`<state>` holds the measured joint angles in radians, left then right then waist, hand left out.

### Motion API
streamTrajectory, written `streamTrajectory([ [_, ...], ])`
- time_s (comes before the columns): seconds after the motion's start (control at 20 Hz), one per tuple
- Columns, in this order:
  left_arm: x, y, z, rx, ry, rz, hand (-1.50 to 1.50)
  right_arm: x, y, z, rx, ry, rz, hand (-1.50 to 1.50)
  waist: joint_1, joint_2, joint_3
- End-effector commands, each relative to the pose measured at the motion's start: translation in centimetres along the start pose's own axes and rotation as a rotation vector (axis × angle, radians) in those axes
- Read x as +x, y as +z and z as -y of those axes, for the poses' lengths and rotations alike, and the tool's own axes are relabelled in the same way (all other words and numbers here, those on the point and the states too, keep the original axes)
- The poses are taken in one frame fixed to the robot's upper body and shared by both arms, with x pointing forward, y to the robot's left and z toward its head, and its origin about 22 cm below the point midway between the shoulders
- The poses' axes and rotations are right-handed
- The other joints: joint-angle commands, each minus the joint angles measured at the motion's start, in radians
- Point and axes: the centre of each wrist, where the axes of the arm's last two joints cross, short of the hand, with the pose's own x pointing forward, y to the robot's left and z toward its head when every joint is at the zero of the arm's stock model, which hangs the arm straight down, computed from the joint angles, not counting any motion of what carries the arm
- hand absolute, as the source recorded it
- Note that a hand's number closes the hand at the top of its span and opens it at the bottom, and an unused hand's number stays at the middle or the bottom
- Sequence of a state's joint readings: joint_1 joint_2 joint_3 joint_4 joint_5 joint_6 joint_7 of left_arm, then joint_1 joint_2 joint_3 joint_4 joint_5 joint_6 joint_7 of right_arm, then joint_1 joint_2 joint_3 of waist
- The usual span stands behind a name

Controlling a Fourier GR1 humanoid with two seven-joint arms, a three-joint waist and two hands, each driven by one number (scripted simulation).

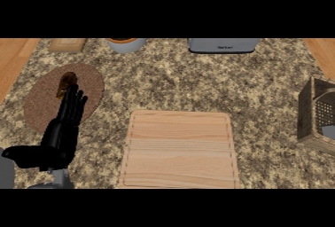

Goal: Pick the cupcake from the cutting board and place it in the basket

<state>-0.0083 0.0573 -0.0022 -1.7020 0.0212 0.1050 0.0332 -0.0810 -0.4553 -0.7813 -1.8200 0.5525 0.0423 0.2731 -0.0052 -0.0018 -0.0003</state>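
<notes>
Oddly, cutting board (178,150) (grain crosswise) seems bare; left robot hand (64,126) open, fingers straight

Only one hand (56,142) shows, at the view's left: all black with a slight gloss, long slim segmented fingers (73,104) and a thick thumb (20,154) branching off the side of a blocky palm. Below it, a short stretch of grey forearm (60,178), smooth and rounded, meets the black wrist at the lower edge. No cables, screws or markings can be made out on either part.
</notes>
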Motion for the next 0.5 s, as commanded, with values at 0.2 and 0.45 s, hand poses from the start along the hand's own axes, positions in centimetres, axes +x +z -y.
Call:
streamTrajectory([
  [0.2,-0.9,-0.1,1.0,0.021,-0.012,-0.009,0.00,-1.5,-0.7,8.1,-0.135,-0.176,-0.078,-1.50,-0.013,-0.003,0.000],
  [0.45,-1.1,0.8,-0.3,0.010,0.005,-0.011,0.00,-5.7,1.7,12.0,-0.106,-0.166,-0.032,-1.50,-0.011,-0.002,0.000],
])
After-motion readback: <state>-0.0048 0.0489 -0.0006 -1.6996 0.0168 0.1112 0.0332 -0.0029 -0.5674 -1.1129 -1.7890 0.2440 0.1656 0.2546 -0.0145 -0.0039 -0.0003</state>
